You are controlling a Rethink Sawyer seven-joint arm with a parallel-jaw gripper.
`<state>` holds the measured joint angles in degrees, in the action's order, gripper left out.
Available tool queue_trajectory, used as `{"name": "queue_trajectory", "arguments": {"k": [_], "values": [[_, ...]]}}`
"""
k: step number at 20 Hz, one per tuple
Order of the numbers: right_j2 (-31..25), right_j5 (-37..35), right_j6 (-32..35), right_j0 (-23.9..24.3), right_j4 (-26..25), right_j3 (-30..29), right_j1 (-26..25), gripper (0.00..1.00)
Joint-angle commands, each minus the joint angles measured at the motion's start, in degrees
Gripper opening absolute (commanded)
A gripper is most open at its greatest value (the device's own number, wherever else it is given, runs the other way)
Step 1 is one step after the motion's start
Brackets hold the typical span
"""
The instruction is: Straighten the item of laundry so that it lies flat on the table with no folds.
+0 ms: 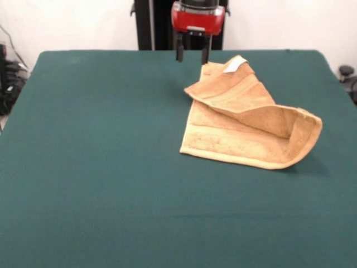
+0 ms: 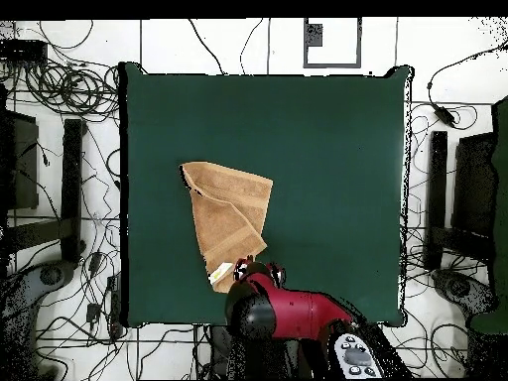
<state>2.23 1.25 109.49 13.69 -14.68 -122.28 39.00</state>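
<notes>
The orange-tan towel (image 1: 245, 123) lies folded over itself on the dark green table (image 1: 100, 156), right of centre and toward the far edge. Its right side curls up in a raised fold. Its white tag (image 1: 234, 65) shows at the far corner. My gripper (image 1: 192, 56) hangs above the table's far edge, just left of that tagged corner, with its two black fingers apart and empty. In the overhead view the towel (image 2: 230, 216) sits left of centre, and the gripper (image 2: 260, 268) is at its near corner by the tag (image 2: 220, 270).
The red arm (image 2: 293, 313) reaches in from the table's (image 2: 337, 159) base side. Cables and black stands surround the table on the floor. A black pedestal column (image 1: 150, 25) stands behind the far edge.
</notes>
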Motion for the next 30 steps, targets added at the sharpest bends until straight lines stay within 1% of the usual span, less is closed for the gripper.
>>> {"name": "queue_trajectory", "arguments": {"k": [1,6,11,16,25,30], "values": [[-7.06,3.11,7.14,-0.89,-0.4,2.62,-4.09,1.0],[-6.66,6.29,8.6,-2.72,0.74,4.36,-7.31,1.0],[-6.48,5.61,8.44,-2.92,1.0,4.03,-6.67,1.0],[-6.45,4.19,8.06,-2.86,1.82,5.21,-6.53,1.0],[-7.68,3.66,7.21,-1.47,1.57,7.39,-7.43,1.0],[-6.72,3.62,7.59,-2.39,2.47,8.55,-8.18,1.0]]}}
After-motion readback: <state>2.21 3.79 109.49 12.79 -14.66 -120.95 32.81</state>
